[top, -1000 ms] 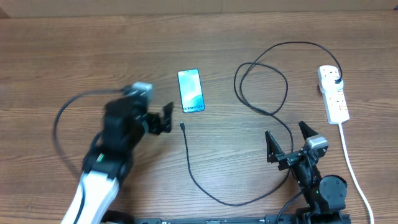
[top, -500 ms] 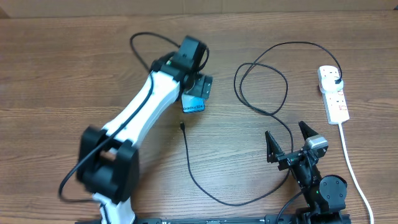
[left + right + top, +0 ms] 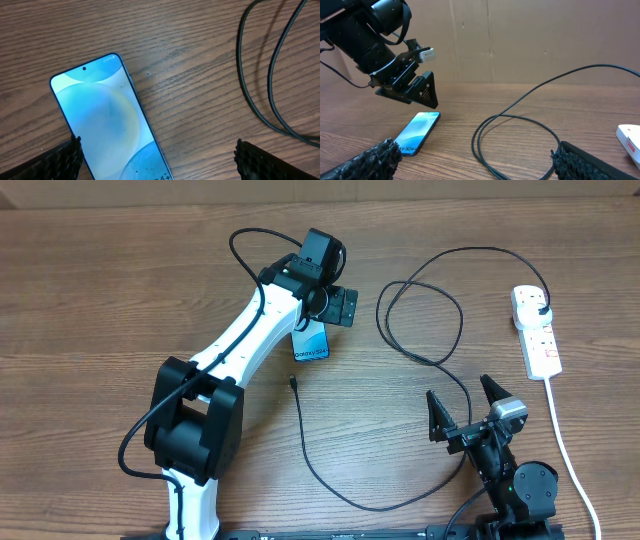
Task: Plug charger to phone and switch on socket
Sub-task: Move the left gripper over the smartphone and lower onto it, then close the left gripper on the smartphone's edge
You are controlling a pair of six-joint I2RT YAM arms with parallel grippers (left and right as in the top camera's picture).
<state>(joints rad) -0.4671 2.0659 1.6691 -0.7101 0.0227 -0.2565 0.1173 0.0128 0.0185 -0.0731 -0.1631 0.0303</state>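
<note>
The phone, its blue screen lit, lies flat on the wooden table left of centre. My left gripper hovers open over the phone's far end, which it hides in the overhead view. In the left wrist view the phone lies between the spread fingertips, nearer the left one and untouched. The charger is a thin black cable: its small connector lies just near of the phone, its loops right of it, its black plug in the socket. My right gripper hovers open near the front edge, holding nothing.
The socket's white cord runs toward the near right edge. Part of the charger cable curves across the near middle of the table. A cardboard wall stands behind the table. In the right wrist view the cable loop lies ahead of the open fingers.
My left arm has swung from the near left of the table out over the phone, then shifted slightly right. The right arm, phone and cable have not moved.
</note>
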